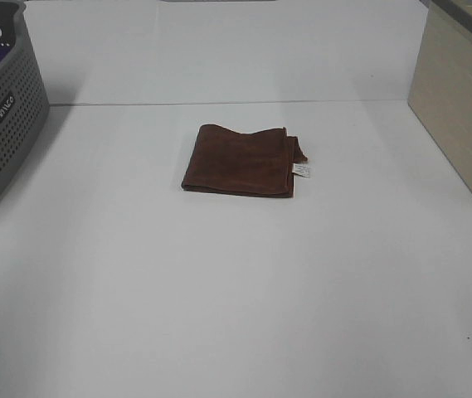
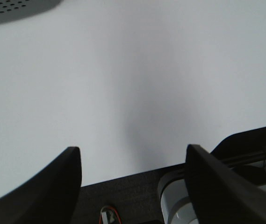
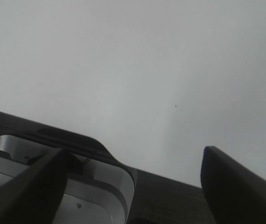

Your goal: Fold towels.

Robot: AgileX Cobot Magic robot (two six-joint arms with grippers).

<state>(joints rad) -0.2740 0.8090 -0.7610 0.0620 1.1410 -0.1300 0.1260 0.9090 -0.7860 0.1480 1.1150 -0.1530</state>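
My left gripper has its fingers partly open with nothing between them, only bare white table showing through the gap, and my right gripper is open, its dark fingers parted over plain table surface. Neither arm appears in the high camera, so I take the towel as my landmark and place everything from it. It lies flat near the middle of the table, already folded into a compact dark reddish-brown rectangle, with one neat folded edge on the side facing the gray basket. On the opposite side the layers do not line up cleanly: a corner of cloth pokes out past the stack, and a small white tag hangs just off that corner on the side nearer my camera. The gray perforated basket stands well apart from the towel, at the table's left edge in the high view, with something purple inside that I cannot make out. A beige box stands well apart on the towel's other side, at the right edge. From my left wrist camera I catch only a sliver of the basket's perforated wall, far beyond the fingers; the towel is not visible from either wrist camera.
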